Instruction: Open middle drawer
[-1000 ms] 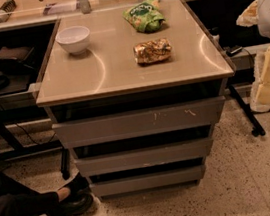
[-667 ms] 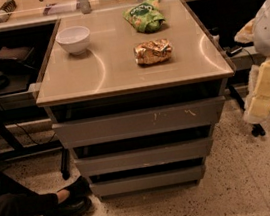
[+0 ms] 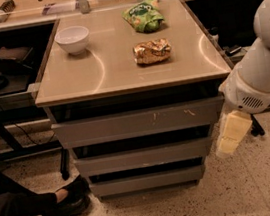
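Note:
The grey cabinet has three drawer fronts stacked under a tan tabletop (image 3: 115,77). The middle drawer (image 3: 142,157) is the plain flat front between the scratched upper front (image 3: 137,123) and the slim bottom front (image 3: 146,181). It sits about flush with the other two, with a dark gap above it. My gripper (image 3: 231,135), pale yellow on a white arm (image 3: 265,67), hangs just off the cabinet's right edge at about the tabletop's height. It is not touching the drawer.
On the tabletop are a white bowl (image 3: 72,39), a green snack bag (image 3: 144,15) and a brown snack bag (image 3: 152,51). A person's leg and black shoe (image 3: 68,203) lie on the floor at the lower left. Dark desks flank the cabinet.
My arm has swung down and left, bringing the gripper from beside the tabletop's right side to about the tabletop's height. The drawers have not moved.

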Controlling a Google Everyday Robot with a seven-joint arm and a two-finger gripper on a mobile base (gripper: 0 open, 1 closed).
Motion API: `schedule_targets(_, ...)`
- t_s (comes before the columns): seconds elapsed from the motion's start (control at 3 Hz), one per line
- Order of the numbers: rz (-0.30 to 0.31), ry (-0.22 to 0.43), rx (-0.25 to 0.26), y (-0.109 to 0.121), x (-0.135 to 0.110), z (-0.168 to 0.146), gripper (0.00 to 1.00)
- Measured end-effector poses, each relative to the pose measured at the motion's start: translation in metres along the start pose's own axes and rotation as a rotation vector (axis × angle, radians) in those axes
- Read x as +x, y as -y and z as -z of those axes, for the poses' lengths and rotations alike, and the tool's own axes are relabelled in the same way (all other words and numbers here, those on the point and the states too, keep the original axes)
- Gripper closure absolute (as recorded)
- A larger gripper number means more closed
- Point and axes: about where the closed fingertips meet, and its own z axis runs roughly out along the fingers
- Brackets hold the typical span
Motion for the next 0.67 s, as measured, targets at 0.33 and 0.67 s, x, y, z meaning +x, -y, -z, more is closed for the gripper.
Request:
schedule_targets(0.33, -0.035, 0.004, -0.007, 0.0115, 0.0, -0.0461, 0.0)
schedule_targets(0.67, -0.035, 0.004, -0.007, 0.0114, 0.0, -0.0462, 0.0)
